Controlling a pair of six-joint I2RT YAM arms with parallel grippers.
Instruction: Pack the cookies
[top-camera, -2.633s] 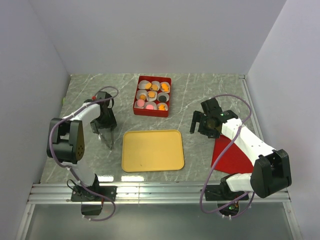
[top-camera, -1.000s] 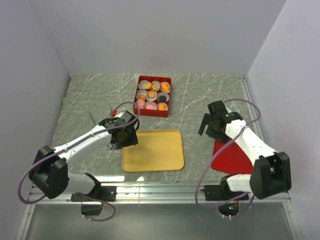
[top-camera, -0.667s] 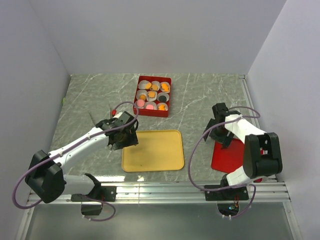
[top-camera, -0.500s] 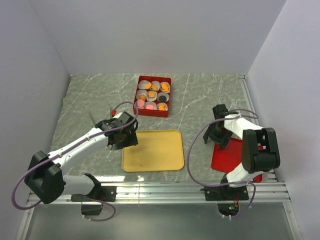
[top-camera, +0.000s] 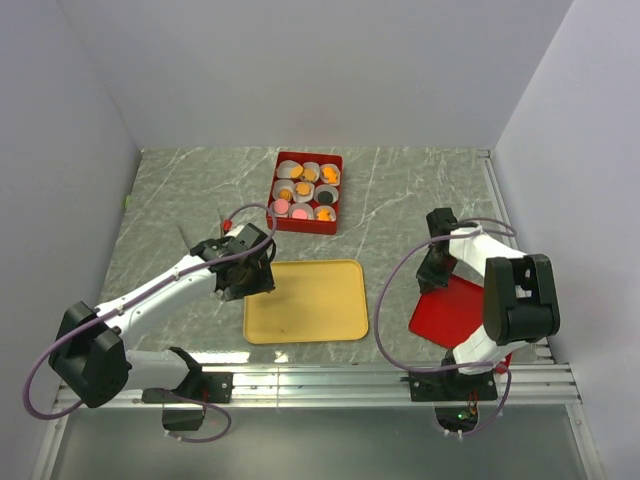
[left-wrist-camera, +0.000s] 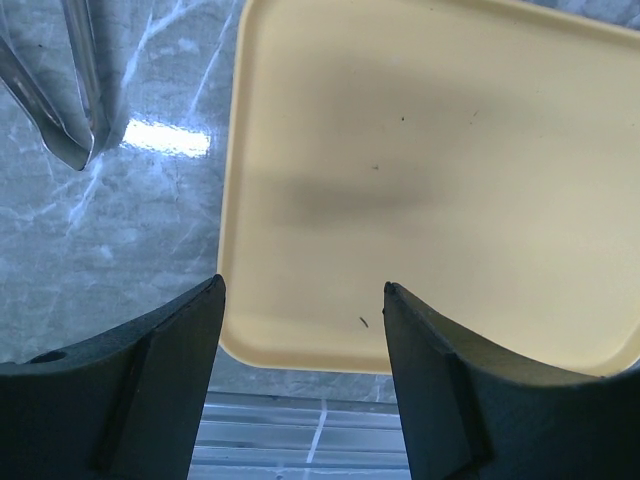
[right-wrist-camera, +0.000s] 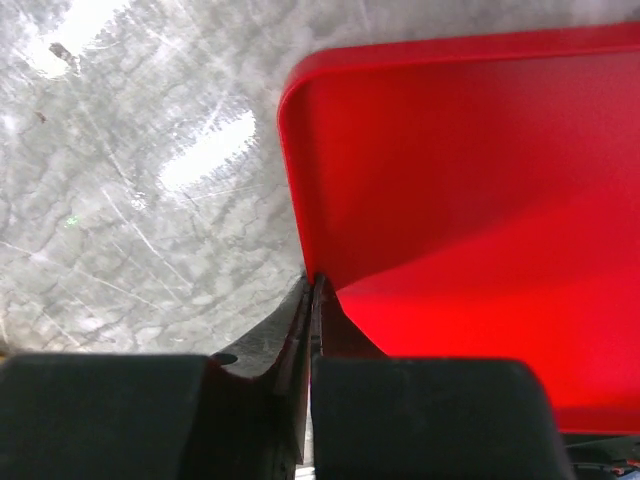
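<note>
Tray (left-wrist-camera: 450, 150), smooth yellow, under spread left gripper (left-wrist-camera: 302, 300); glossy red lid (right-wrist-camera: 450, 180) in clamped right gripper (right-wrist-camera: 312, 290).

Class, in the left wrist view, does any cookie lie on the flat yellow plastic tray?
No, the flat yellow plastic tray shows only bare surface and tiny dark specks.

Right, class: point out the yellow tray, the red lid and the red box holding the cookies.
yellow tray (top-camera: 320, 305): top external view, bare middle.
red lid (right-wrist-camera: 470, 180): right wrist view, flat inner face.
red box (top-camera: 300, 226): top external view, near wall.
</note>
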